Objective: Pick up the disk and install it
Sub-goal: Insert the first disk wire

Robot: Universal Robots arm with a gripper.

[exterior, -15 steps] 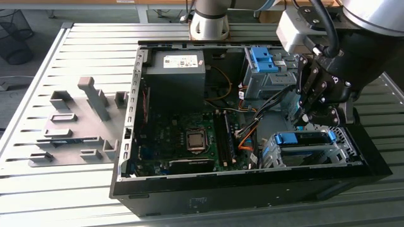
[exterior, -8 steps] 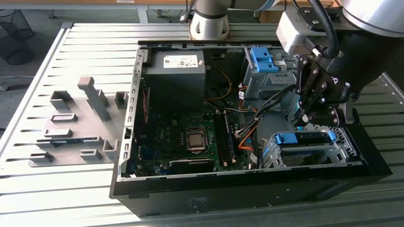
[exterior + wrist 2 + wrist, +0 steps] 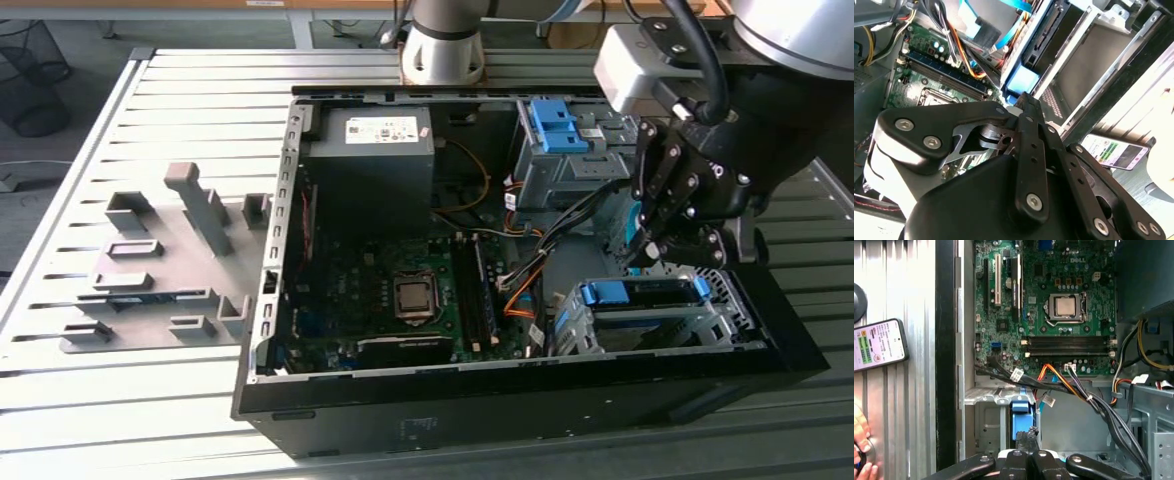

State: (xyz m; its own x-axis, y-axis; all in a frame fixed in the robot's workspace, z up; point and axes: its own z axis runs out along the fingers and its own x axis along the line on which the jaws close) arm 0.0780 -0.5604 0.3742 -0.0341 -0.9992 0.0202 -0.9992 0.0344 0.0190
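Observation:
The disk (image 3: 643,318) stands on edge in the metal drive cage (image 3: 734,300) at the front corner of the open computer case, on the exterior view's right. Its blue plastic rail (image 3: 641,292) faces up. My gripper (image 3: 671,258) hangs just above that blue rail with its fingers drawn together. In the first wrist view the dark fingertips (image 3: 1026,436) meet right at the blue rail (image 3: 1021,421). The second wrist view has the gripper (image 3: 1026,101) pointing at the same blue piece (image 3: 1021,80). I cannot tell whether the tips touch the rail.
The motherboard (image 3: 400,290) and loose cables (image 3: 1074,387) fill the case's middle. A grey power supply (image 3: 367,165) sits at the back beside a bare blue bracket (image 3: 554,125). A grey fixture plate (image 3: 160,270) lies outside the case. A phone (image 3: 879,345) and a hand (image 3: 864,460) are near the case wall.

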